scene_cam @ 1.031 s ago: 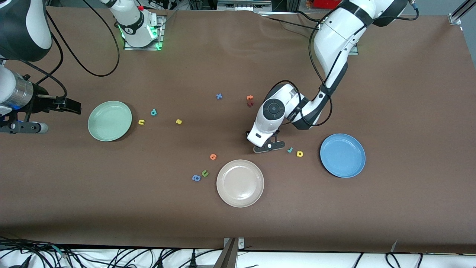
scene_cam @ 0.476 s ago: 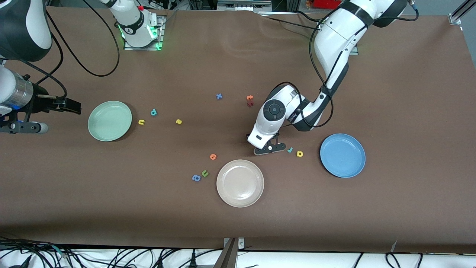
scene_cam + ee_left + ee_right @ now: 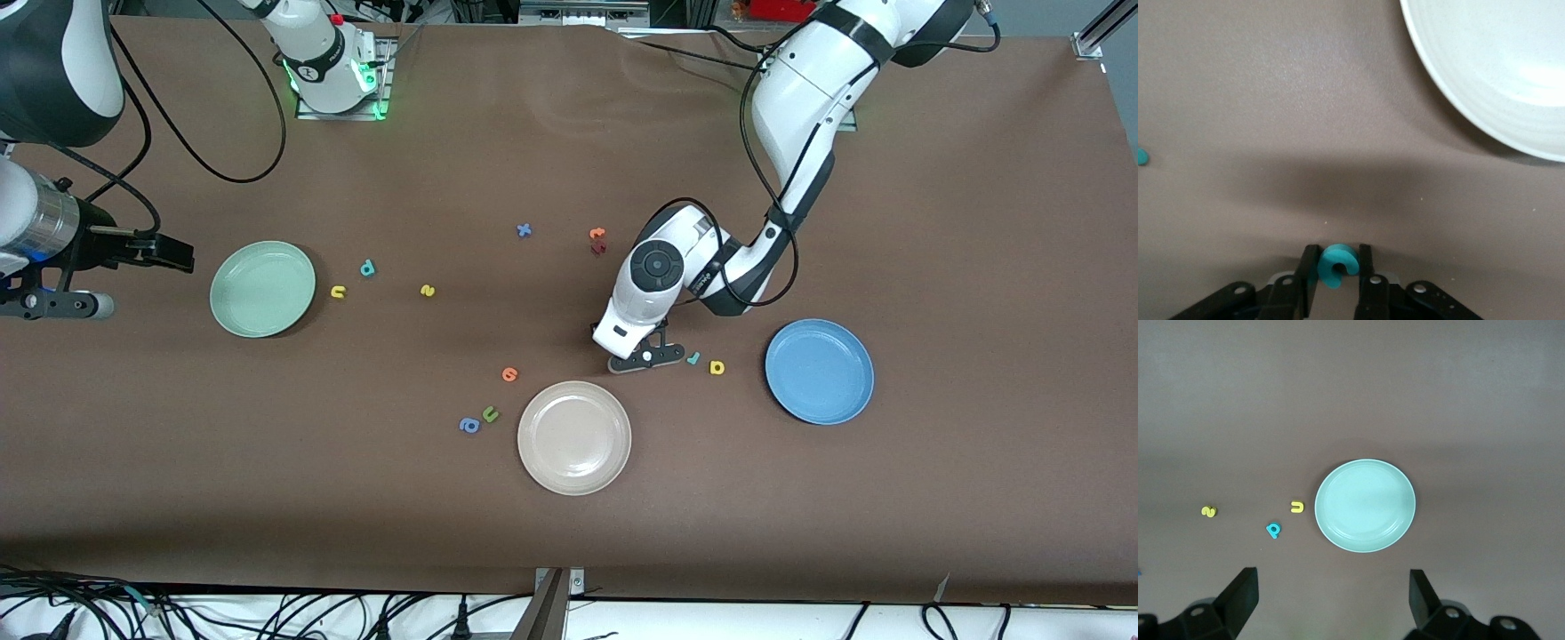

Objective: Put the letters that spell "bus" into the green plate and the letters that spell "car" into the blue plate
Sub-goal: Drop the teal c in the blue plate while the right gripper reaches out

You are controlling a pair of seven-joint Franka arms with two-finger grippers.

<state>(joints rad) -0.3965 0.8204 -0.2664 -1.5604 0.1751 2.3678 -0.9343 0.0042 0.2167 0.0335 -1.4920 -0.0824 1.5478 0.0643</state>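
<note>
From the front we cannot see the teal "c" (image 3: 1337, 264) under the left gripper (image 3: 646, 356); only the left wrist view shows it between the fingers, seemingly pinched, low on the bench (image 3: 933, 489). The teal "r" (image 3: 693, 358) lies just beside. The right gripper (image 3: 1331, 597) waits, spread wide, near the green plate (image 3: 262, 289).

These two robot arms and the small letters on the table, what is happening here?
The left tool is down on the table between the beige plate and the blue plate, its fingers on both sides of the teal "c". The teal "r" and yellow "a" lie beside it. The right tool waits open above the green plate; the "b", "u" and "s" lie beside that plate. All plates are empty.
</note>
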